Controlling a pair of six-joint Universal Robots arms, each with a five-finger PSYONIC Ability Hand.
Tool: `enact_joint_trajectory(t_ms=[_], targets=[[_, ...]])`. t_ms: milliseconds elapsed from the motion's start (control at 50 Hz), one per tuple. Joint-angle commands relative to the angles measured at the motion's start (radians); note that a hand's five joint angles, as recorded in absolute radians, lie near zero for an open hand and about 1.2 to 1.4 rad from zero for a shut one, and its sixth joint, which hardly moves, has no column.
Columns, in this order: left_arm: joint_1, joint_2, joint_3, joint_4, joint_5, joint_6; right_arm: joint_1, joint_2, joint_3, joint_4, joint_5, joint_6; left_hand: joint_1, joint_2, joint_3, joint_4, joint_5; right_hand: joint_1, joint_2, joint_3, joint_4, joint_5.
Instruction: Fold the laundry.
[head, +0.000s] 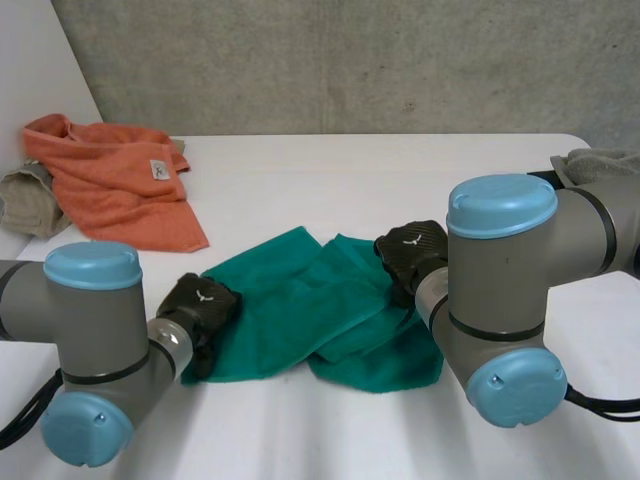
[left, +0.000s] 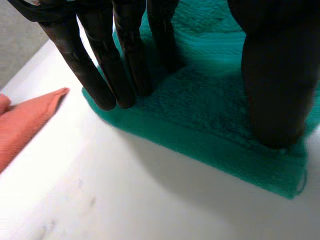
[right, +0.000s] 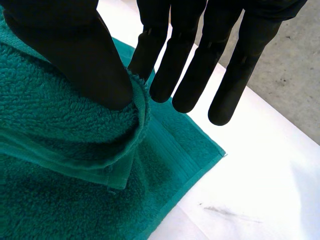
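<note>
A green towel (head: 300, 300) lies rumpled and partly doubled over in the middle of the white table (head: 400, 180). My left hand (head: 200, 305) rests at the towel's left edge. In the left wrist view its hand (left: 95, 75) is open, straight fingers and thumb set down apart on the green towel (left: 215, 115) near a corner. My right hand (head: 412, 252) is at the towel's upper right part. There the right hand (right: 75, 55) pinches a raised fold of the green towel (right: 50, 200) between thumb and a finger, the other fingers straight beyond the towel's corner.
An orange towel (head: 115, 180) lies spread at the back left, its corner near my left hand's fingertips (left: 25, 125). A beige cloth (head: 25, 200) sits beside it at the table's left edge. A grey cloth (head: 600, 160) lies at the far right.
</note>
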Motion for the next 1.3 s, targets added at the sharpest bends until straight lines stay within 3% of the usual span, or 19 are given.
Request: enact_joint_trajectory(t_ms=[20,180,320,460,580,660,780,860,920,1060,1180,1300], targets=[[-0.003,-0.014,0.027,0.028,-0.013,0.001,-0.001,-0.006,0.019,-0.01,-0.004,0.002,0.281,0.167,0.17,0.171,0.357,0.262,0.217,0.207,0.198,0.243],[0.002,-0.043,0.069,0.028,-0.001,-0.004,-0.004,-0.009,0.03,-0.015,-0.004,0.002,0.723,0.61,0.612,0.613,0.799,0.262,0.217,0.207,0.198,0.243],[0.037,0.022,0.081,-0.009,0.045,-0.017,-0.016,-0.047,0.04,-0.003,0.003,-0.004,0.724,0.61,0.613,0.614,0.8,0.262,0.217,0.207,0.198,0.243],[0.077,0.367,0.076,-0.202,0.166,-0.114,-0.083,-0.213,0.031,0.092,-0.04,-0.105,0.724,0.61,0.613,0.614,0.8,0.262,0.217,0.207,0.198,0.243],[0.134,0.567,0.116,-0.339,0.267,-0.224,-0.127,-0.327,-0.012,0.217,-0.152,-0.266,0.724,0.61,0.613,0.614,0.8,0.262,0.217,0.207,0.198,0.243],[0.171,0.527,0.145,-0.388,0.32,-0.264,-0.125,-0.281,-0.075,0.327,-0.18,-0.302,0.724,0.61,0.613,0.614,0.8,0.262,0.217,0.207,0.198,0.243],[0.181,0.287,0.23,-0.422,0.289,-0.235,-0.102,-0.108,-0.168,0.424,-0.177,-0.305,0.724,0.61,0.613,0.614,0.8,0.262,0.217,0.207,0.198,0.243],[0.175,0.132,0.371,-0.411,0.258,-0.205,-0.099,0.006,-0.269,0.337,-0.152,-0.279,0.724,0.61,0.613,0.614,0.8,0.262,0.217,0.207,0.198,0.243],[0.165,0.06,0.54,-0.376,0.232,-0.209,-0.105,0.072,-0.378,0.182,-0.082,-0.236,0.724,0.61,0.613,0.614,0.8,0.262,0.217,0.207,0.198,0.243],[0.143,0.117,0.89,-0.178,0.167,-0.315,-0.12,0.072,-0.604,-0.221,0.023,-0.213,0.724,0.61,0.613,0.614,0.8,0.262,0.217,0.207,0.198,0.243],[0.123,0.211,0.934,-0.041,0.114,-0.427,-0.119,0.002,-0.633,-0.38,-0.019,-0.165,0.724,0.61,0.613,0.614,0.8,0.262,0.217,0.207,0.198,0.243],[0.129,0.268,0.781,-0.047,0.117,-0.445,-0.122,-0.049,-0.56,-0.316,-0.105,-0.142,0.724,0.61,0.613,0.614,0.8,0.262,0.217,0.207,0.198,0.243]])
